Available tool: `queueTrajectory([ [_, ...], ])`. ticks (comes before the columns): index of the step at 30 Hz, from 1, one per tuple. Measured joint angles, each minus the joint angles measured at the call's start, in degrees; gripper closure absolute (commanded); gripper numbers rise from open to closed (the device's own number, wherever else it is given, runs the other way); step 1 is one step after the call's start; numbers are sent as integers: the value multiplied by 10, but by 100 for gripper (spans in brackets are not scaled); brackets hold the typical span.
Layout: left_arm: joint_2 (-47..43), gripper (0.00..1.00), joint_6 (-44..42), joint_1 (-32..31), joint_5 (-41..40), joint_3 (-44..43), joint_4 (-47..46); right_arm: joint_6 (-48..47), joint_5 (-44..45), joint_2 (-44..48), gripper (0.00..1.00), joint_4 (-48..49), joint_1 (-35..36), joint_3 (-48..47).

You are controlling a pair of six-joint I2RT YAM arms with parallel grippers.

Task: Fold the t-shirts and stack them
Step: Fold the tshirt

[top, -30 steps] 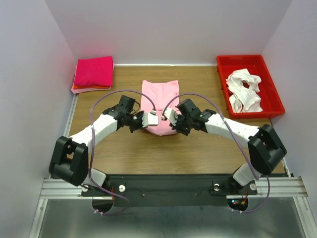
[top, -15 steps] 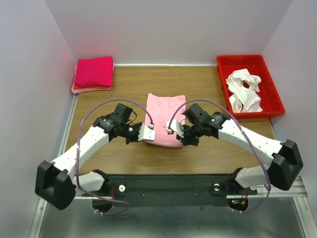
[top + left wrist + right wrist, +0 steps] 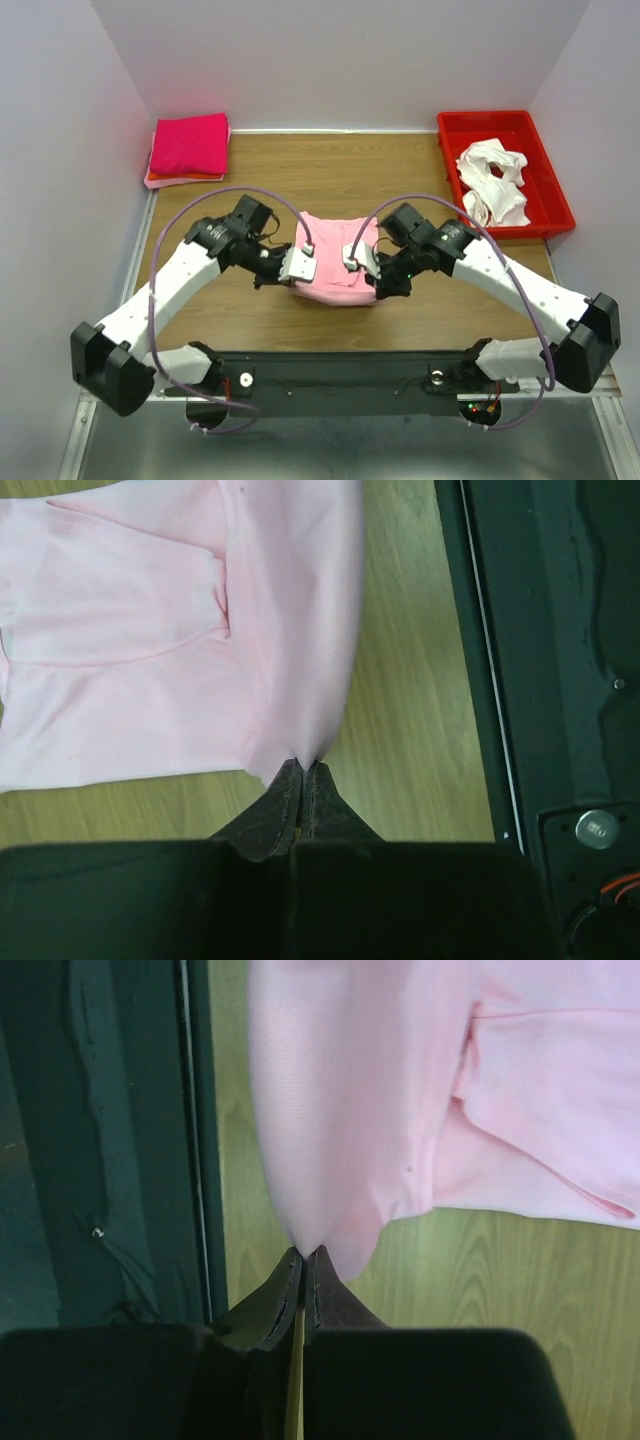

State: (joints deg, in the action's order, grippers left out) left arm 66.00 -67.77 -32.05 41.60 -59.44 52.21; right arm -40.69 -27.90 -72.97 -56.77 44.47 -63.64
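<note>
A pale pink t-shirt (image 3: pixel 335 262) lies partly folded on the wooden table (image 3: pixel 250 310), between the two arms. My left gripper (image 3: pixel 297 278) is shut on its near left edge; the left wrist view shows the cloth (image 3: pixel 180 650) pinched at the fingertips (image 3: pixel 303 768). My right gripper (image 3: pixel 372 283) is shut on its near right edge; the right wrist view shows the cloth (image 3: pixel 340 1110) pinched at the fingertips (image 3: pixel 306 1253). Both hold the pinched edge lifted over the near part of the shirt. A stack of folded shirts, magenta (image 3: pixel 190 143) on top, lies at the back left.
A red bin (image 3: pixel 548 205) at the back right holds crumpled white shirts (image 3: pixel 493 178). The black base rail (image 3: pixel 340 370) runs along the table's near edge, close behind both grippers. White walls enclose the table on three sides.
Both grippers have lifted the shirt's near edge and dragged the whole shirt toward the near side; the shirt now looks shorter and sits closer to the base rail.
</note>
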Motion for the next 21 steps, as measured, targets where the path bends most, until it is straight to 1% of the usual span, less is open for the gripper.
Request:
queueTrajectory([
  [3,55,100,-15,11,4,-58,8,-16,-7,-27,99,-10,-38,-38],
  [6,125,100,-43,43,15,-125,16,-42,-16,-77,99,-12,-89,-85],
  [10,234,100,-93,105,36,-198,31,-86,-37,-167,99,-18,-150,-146],
  [12,289,98,-111,130,44,-231,35,-109,-53,-221,100,-16,-176,-175],
  [13,311,96,-115,136,48,-245,38,-115,-59,-240,99,-17,-186,-186],
  [14,353,92,-122,145,52,-271,37,-131,-70,-280,99,-12,-203,-210],
  [15,383,91,-125,150,53,-290,33,-137,-73,-294,99,-10,-208,-217],
  [17,429,90,-129,155,55,-313,36,-156,-87,-355,99,-11,-229,-247],
  [21,542,88,-121,157,54,-409,33,-179,-101,-445,99,-9,-247,-289],
])
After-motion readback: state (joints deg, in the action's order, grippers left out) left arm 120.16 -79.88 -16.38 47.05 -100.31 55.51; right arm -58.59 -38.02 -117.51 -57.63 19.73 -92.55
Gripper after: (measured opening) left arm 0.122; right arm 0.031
